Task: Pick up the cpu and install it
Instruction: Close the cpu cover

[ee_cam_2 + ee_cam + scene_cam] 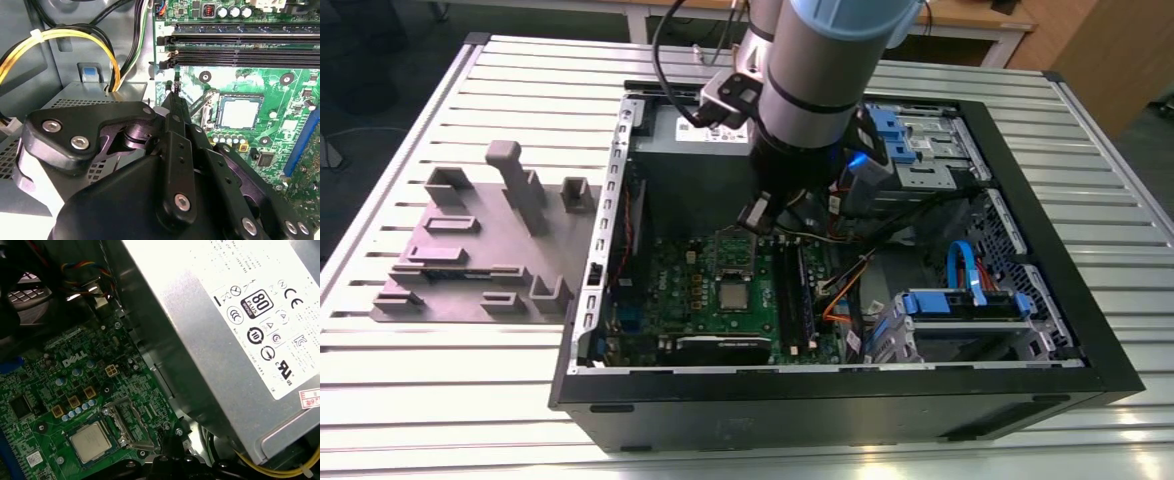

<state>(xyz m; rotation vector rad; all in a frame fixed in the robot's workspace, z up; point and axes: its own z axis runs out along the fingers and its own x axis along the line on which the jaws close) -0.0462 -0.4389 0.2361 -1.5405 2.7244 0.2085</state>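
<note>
Slatted metal table (480, 400) under the open black computer case (1067, 330); silver square cpu (239, 113) sits in the green motherboard's (280, 90) socket, mid-board. My black gripper (176, 97) hovers beside it, fingers together, empty — drifting sideways risks clipping the socket lever.

The silver-topped cpu (736, 293) (239, 113) (90, 442) lies flat in the motherboard (720, 262) socket.

Cpu (735, 294) in socket on motherboard (670, 290), inside case (1014, 180); gripper (762, 217) above.
</note>
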